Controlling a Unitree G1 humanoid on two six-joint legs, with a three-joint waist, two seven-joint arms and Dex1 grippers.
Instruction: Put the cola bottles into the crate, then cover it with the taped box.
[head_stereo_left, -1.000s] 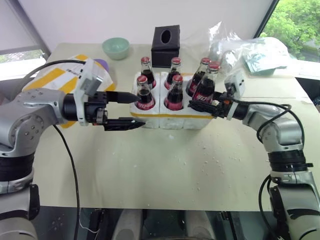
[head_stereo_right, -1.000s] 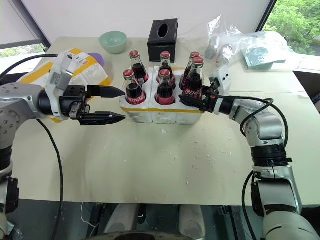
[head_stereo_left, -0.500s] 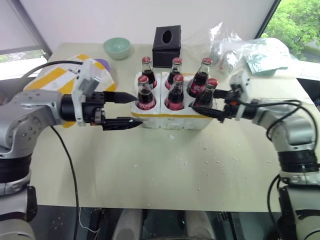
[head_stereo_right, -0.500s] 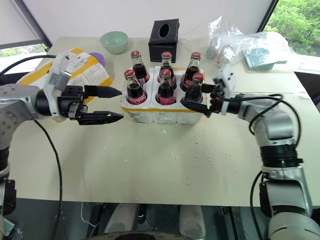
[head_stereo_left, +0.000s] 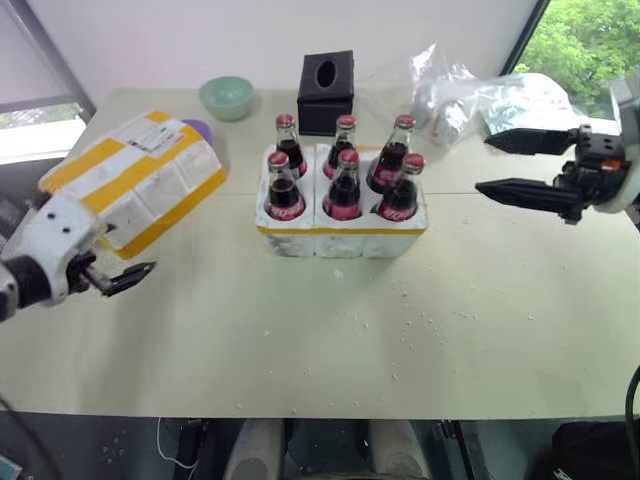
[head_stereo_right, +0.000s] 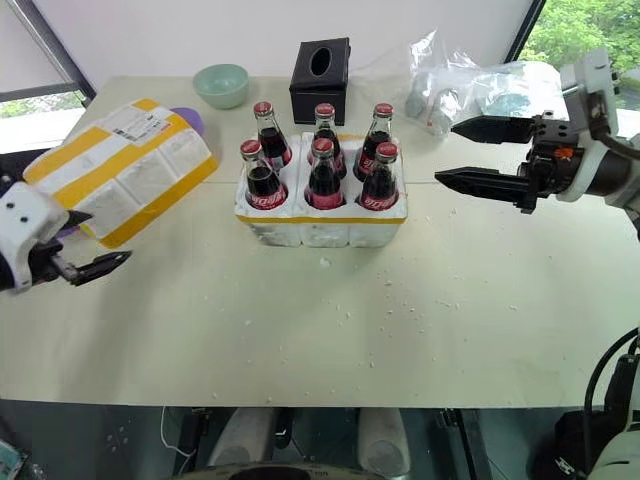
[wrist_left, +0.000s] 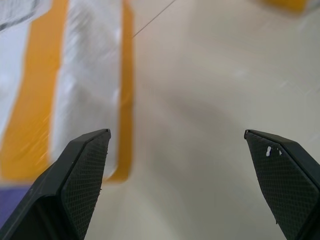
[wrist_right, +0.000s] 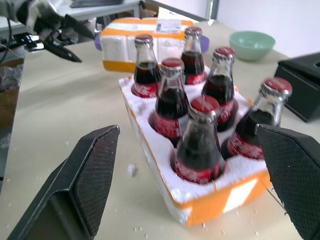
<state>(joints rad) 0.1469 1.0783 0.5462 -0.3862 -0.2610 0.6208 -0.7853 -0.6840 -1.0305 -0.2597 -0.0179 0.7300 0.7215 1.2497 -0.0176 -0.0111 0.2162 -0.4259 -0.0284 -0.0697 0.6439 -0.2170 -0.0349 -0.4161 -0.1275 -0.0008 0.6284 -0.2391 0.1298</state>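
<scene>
Now: all six small glass cola bottles w/ red caps and red labels (head_stereo_right: 322, 165) stand upright in the wells of the low white styrofoam crate w/ yellow tape band (head_stereo_right: 322, 222), mid-table toward the far edge. Loading step looks done; the cover step is in hand.

White styrofoam box wrapped in broad yellow tape stripes (head_stereo_left: 135, 180) lies tilted near the table's left edge, well apart from the crate, untouched.

L gripper (head_stereo_right: 92, 266): black fingers spread, empty, at the near-left edge, just beside the taped box's near end. R gripper (head_stereo_right: 480, 153): fingers spread wide, empty, over the right part of the table, clear of the crate.

Next move (judgement): both grippers to the taped box, one per side, since it is prob. too broad for one; lift, carry over the crate, lower square over the caps. Risk: knocking a bottle if it comes in tilted.

Also at the far edge: black tissue box (head_stereo_right: 320, 67), pale green bowl (head_stereo_right: 221, 84), clear plastic bags (head_stereo_right: 480, 90).
</scene>
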